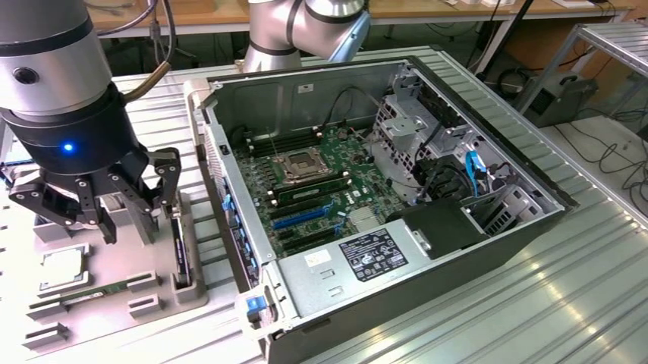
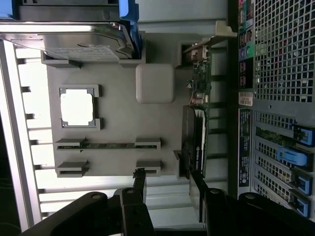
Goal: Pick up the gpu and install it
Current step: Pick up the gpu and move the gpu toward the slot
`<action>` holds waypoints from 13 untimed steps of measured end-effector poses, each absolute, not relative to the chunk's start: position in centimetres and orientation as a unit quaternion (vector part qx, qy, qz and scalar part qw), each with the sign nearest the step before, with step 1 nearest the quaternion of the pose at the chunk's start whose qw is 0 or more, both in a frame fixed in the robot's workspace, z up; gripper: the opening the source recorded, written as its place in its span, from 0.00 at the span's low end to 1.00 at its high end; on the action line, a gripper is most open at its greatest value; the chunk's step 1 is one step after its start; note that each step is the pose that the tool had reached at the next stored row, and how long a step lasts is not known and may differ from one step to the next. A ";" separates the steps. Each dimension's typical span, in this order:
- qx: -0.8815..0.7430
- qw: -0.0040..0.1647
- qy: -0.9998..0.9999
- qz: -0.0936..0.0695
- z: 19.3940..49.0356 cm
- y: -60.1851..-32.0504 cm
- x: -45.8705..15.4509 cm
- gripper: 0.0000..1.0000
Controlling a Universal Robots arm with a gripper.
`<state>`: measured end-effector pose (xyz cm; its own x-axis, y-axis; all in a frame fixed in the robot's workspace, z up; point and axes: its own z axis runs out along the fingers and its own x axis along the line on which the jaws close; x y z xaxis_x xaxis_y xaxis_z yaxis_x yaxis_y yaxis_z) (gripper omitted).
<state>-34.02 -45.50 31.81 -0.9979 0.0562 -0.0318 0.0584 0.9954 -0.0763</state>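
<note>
The gripper [image 1: 102,208] hangs at the left of the exterior view with its black fingers [image 1: 162,186] spread wide and nothing between them. It sits over a grey holder tray [image 1: 152,299] that rests on the ribbed metal surface [image 1: 567,303] in the lower left of that frame.

The gpu [image 1: 180,246] stands on edge in a slot along the tray's side nearest the open computer case [image 1: 506,250]. It lies just below and slightly to the right of the gripper in the frame. The finger nearest the case is poised close above the card's upper edge; I cannot tell whether it touches.

In the wrist view the gpu [image 2: 193,132] appears as a dark card with a green board, running beside the case's perforated rear panel [image 2: 280,49]. One fingertip [image 2: 197,189] overlaps its near end and another [image 2: 139,179] stands apart over the tray [image 2: 113,123].

A processor chip [image 2: 77,106], a memory stick [image 2: 108,145] and a hard drive [image 2: 74,42] also sit in the tray.
</note>
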 end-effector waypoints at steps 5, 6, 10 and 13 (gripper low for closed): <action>0.029 0.015 0.999 -0.040 31.7 -45.5 -33.9 0.48; 0.029 0.015 0.999 -0.040 31.7 -45.5 -33.9 0.48; 0.029 0.015 0.999 -0.040 31.6 -45.5 -33.8 0.48; 0.029 0.015 0.999 -0.041 31.5 -45.5 -33.7 0.48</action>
